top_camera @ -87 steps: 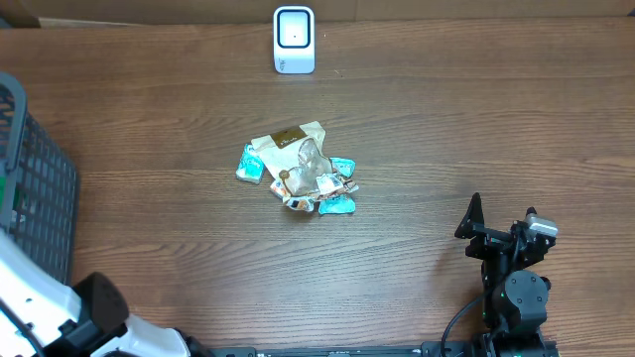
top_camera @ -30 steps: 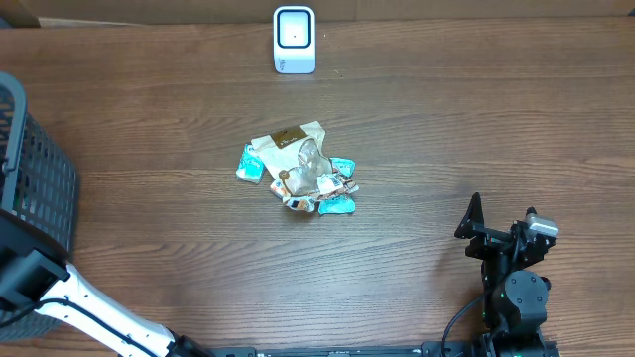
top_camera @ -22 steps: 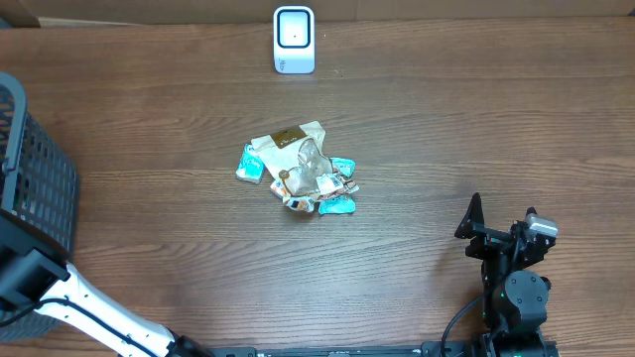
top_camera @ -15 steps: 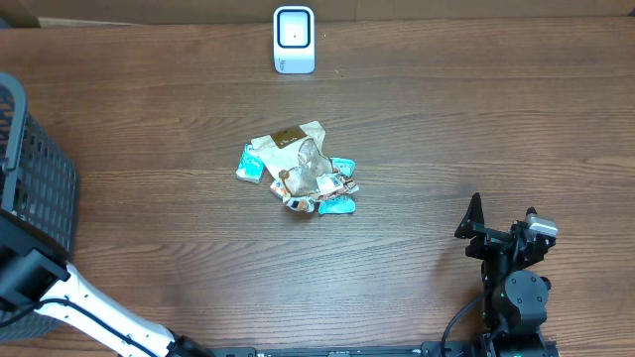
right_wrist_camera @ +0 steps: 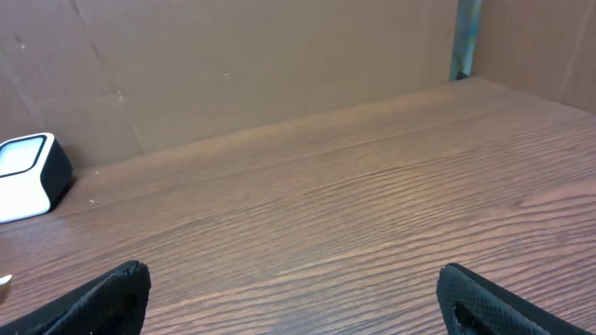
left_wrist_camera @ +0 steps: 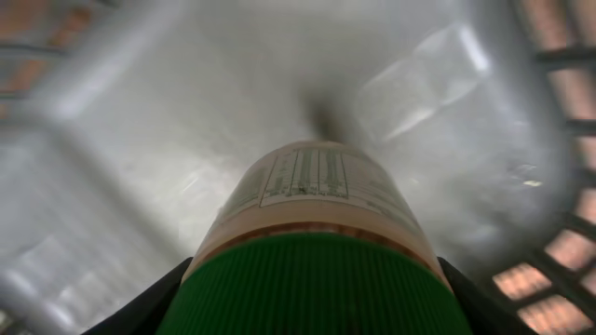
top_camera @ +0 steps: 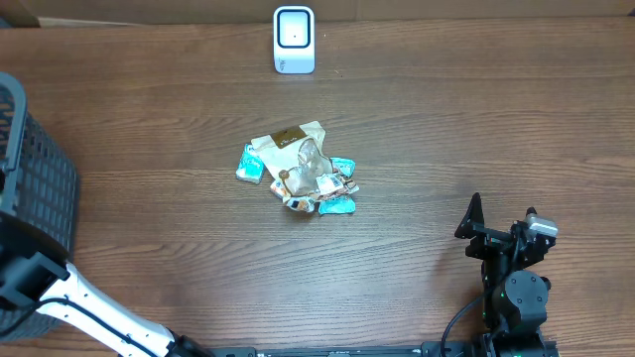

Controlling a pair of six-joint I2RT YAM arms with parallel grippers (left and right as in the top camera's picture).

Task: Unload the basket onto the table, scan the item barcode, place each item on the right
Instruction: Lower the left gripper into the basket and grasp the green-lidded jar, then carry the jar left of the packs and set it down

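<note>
Bottle (left_wrist_camera: 321, 200) with green cap sits pinched in left tool (left_wrist_camera: 317, 284); right tool (right_wrist_camera: 293, 284) spread wide.

Left arm (top_camera: 89, 310) now reaches into the basket (top_camera: 45, 188), no longer raised high at the basket. Left gripper (left_wrist_camera: 307, 312) jaws stand narrower, with the green-capped bottle (left_wrist_camera: 317, 186) between them.
</note>
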